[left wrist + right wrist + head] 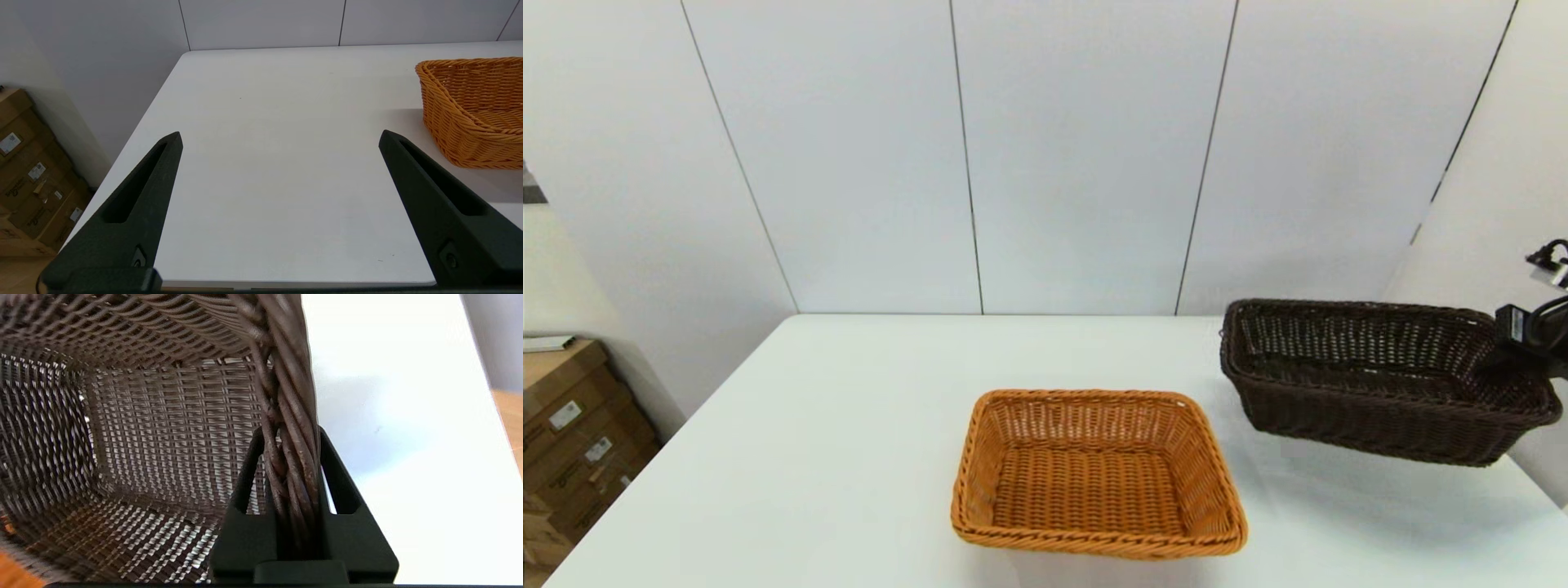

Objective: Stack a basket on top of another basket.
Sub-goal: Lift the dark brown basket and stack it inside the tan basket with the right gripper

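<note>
The dark brown basket (1380, 384) hangs above the table at the right, tilted, with a shadow beneath it. My right gripper (1499, 355) holds its right rim; in the right wrist view the gripper (290, 437) is shut on the braided rim (292, 416) of the basket, one finger inside and one outside. The orange-tan basket (1094, 474) rests flat on the table near the front centre, to the left of the lifted one. My left gripper (280, 136) is open over bare table, with the orange-tan basket (474, 110) off to its side.
The white table (849, 425) ends at a white panelled wall behind. Cardboard boxes (572, 433) stand on the floor past the table's left edge. The table's right edge lies just beyond the held basket.
</note>
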You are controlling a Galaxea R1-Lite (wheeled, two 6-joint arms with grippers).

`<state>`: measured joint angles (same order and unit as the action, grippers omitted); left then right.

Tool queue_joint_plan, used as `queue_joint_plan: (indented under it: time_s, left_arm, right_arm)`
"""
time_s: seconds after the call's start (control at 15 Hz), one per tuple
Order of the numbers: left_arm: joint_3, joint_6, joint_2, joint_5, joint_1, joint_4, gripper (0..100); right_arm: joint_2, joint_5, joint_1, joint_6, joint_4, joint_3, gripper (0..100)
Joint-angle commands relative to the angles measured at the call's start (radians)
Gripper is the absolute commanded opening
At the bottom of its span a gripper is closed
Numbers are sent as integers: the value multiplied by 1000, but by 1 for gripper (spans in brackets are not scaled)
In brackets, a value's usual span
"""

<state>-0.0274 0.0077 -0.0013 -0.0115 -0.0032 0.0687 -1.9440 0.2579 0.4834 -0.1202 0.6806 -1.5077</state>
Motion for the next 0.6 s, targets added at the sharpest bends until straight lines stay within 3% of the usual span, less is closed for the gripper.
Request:
queue_joint_plan:
  time_s: [0.07, 0.2, 0.4, 0.6]
  left_arm:
    - [0, 0, 0, -1, 0, 0, 100]
    - [0, 0, 0, -1, 0, 0, 100]
    - [0, 0, 0, -1, 0, 0, 100]
    - [0, 0, 0, -1, 0, 0, 100]
  right_arm:
    - [76, 107, 1, -12, 143, -85, 0]
    - [83, 172, 1, -53, 198, -135, 0]
    - [83, 254, -28, -59, 270, -171, 0]
    - [83, 268, -132, -70, 321, -169, 0]
